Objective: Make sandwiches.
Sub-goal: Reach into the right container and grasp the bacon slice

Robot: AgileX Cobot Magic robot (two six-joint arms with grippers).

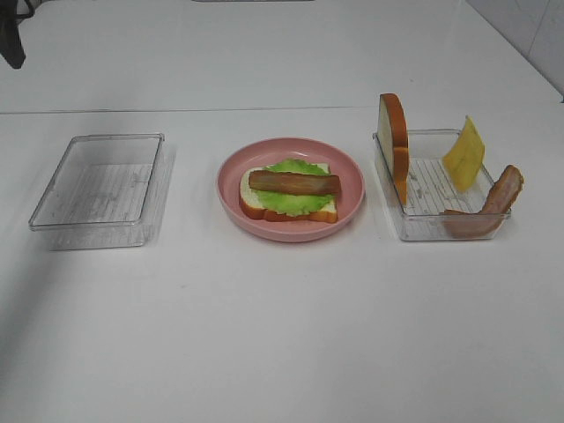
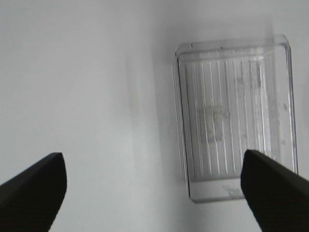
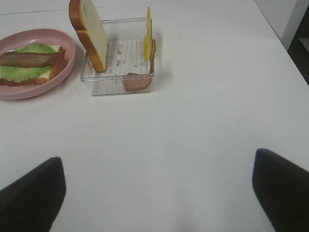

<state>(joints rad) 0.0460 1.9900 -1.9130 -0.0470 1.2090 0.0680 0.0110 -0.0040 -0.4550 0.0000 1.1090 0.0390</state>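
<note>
The half-built sandwich [image 1: 289, 196] sits on the round pink plate [image 1: 227, 181] in the middle of the white table [image 1: 282, 335]. It has a white bread slice with orange-brown crust [image 1: 250, 205] underneath, a green lettuce leaf [image 1: 300, 203] over it and one reddish-brown bacon strip [image 1: 294, 183] lying across the top. The parts not yet used are in the clear plastic rectangular tray [image 1: 427, 185] to the right of the plate. A second bread slice [image 1: 394, 132] stands on edge against the tray's left wall, a yellow cheese slice [image 1: 463, 154] leans at the far right corner, and a second bacon strip [image 1: 493, 207] is propped at the near right. A matching clear tray [image 1: 97, 189] on the left holds nothing. Only a bit of the left arm shows in the high view, at the top left corner. The right gripper [image 3: 157, 155] hangs on the near side of the loaded tray with its fingers spread wide and nothing between them. The left gripper [image 2: 152, 154], equally spread and unloaded, looks down beside the left tray. The next layer most likely falls to the right arm, since the supplies are all on its side. It should come down over one piece only and close across that piece's thin faces, not its edge. It should also keep clear of the upright bread, which looks easy to tip. Lifting straight up past the tray wall before crossing to the plate would avoid snagging. A low, flat, centred release should keep the stack from sliding.
</note>
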